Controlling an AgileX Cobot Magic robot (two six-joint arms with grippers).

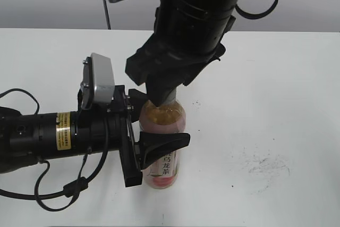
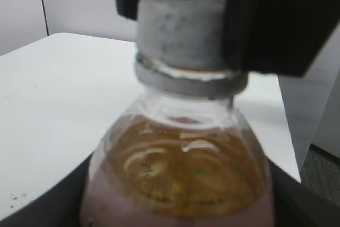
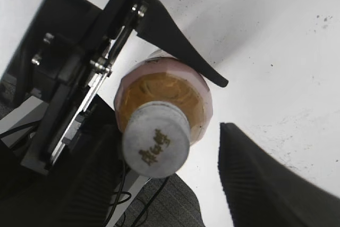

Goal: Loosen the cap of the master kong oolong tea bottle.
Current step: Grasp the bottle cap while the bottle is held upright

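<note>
The master kong oolong tea bottle (image 1: 162, 171) stands upright on the white table, amber tea above a pink label. My left gripper (image 1: 162, 123) reaches in from the left and is shut on the bottle's body, one black finger (image 1: 167, 142) across its front. In the left wrist view the bottle (image 2: 180, 168) fills the frame between the dark jaws. The light grey cap (image 2: 180, 30) sits on the neck. My right gripper (image 1: 162, 99) comes down from above and straddles the cap (image 3: 156, 139). It is open (image 3: 170, 160): the left finger is close against the cap, and a gap shows before the right finger (image 3: 260, 179).
The white table (image 1: 276, 78) extends to the right, with dark scuff marks (image 1: 265, 168). Black cables (image 1: 53, 195) trail under the left arm near the front edge. Grey floor (image 3: 164, 206) shows beyond the table edge in the right wrist view.
</note>
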